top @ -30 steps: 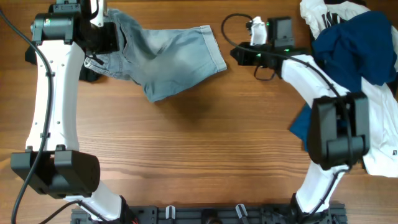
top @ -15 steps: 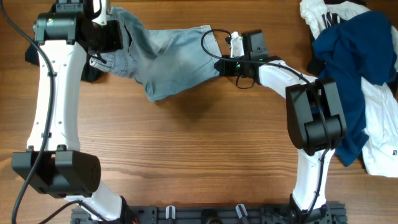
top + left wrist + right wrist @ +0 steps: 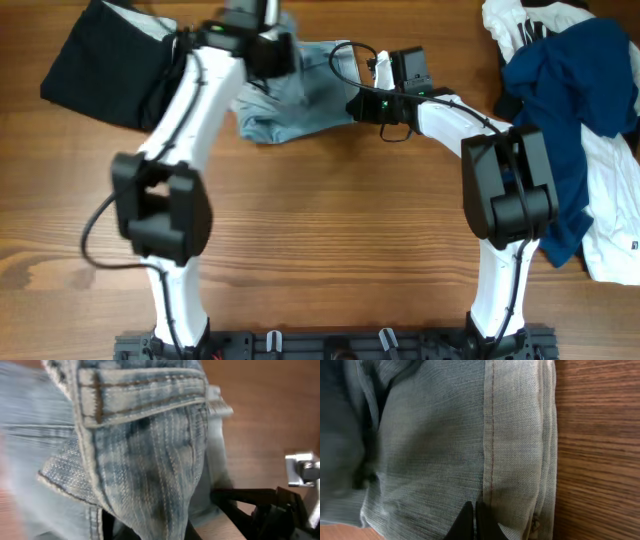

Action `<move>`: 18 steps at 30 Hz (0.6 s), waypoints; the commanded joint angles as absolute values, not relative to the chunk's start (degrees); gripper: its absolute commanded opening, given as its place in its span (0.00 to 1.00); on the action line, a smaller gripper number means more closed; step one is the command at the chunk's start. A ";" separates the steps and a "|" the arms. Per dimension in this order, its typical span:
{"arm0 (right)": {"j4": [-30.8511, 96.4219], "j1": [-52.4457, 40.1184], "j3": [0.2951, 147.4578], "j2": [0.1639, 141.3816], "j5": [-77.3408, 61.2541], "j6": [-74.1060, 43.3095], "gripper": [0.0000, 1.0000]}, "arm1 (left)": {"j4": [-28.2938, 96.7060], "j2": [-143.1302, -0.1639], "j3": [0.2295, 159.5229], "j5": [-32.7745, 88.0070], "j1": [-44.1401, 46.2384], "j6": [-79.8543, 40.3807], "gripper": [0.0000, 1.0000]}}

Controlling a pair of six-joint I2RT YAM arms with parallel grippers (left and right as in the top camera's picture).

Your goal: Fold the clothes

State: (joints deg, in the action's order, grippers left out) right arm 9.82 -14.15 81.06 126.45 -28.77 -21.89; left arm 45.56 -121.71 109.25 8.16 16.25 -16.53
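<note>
Light blue denim shorts (image 3: 295, 105) lie bunched at the table's back middle. My left gripper (image 3: 268, 52) is shut on their waistband (image 3: 145, 450) and holds it lifted over the rest of the fabric; denim fills the left wrist view and mostly hides the fingers. My right gripper (image 3: 358, 102) has its fingers shut together (image 3: 474, 516), the tips pressing on the denim beside the stitched hem (image 3: 515, 445) at the shorts' right edge. The right arm (image 3: 260, 507) shows at the lower right of the left wrist view.
A black garment (image 3: 95, 62) lies at the back left. A pile of navy blue (image 3: 570, 85) and white clothes (image 3: 612, 215) covers the right edge. Bare wooden table (image 3: 330, 230) stretches across the middle and front.
My left arm has swung right, carrying the waistband across the shorts toward the right gripper and uncovering the black garment. The right gripper moved left onto the hem and stays there.
</note>
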 commanded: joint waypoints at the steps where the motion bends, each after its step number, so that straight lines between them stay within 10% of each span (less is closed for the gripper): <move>1: 11.16 -12.71 80.03 128.99 -27.49 -22.70 0.04 | 42.48 -123.85 110.59 12.73 19.35 -20.45 0.04; 4: 11.00 -11.88 80.03 128.99 -28.10 -23.09 0.04 | 39.75 -124.03 110.59 13.69 20.73 -20.43 0.21; 5: 10.74 -11.35 80.03 128.99 -28.93 -23.11 0.04 | 39.31 -124.03 110.59 13.69 20.88 -20.45 0.43; 6: 10.13 -10.74 80.03 128.95 -30.24 -23.11 0.04 | 39.20 -124.03 110.59 13.67 20.88 -20.43 0.89; 7: 9.30 -9.74 80.03 128.70 -32.29 -23.11 0.04 | 39.29 -124.03 110.59 13.65 20.86 -20.43 1.00; 18: 6.90 6.00 80.03 116.86 -48.73 -23.66 0.18 | 43.13 -119.79 110.59 16.05 16.86 -16.43 1.00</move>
State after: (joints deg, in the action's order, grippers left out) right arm 6.79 4.01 80.60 122.52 -41.93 -24.14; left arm 41.47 -123.83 109.36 14.59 16.64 -20.43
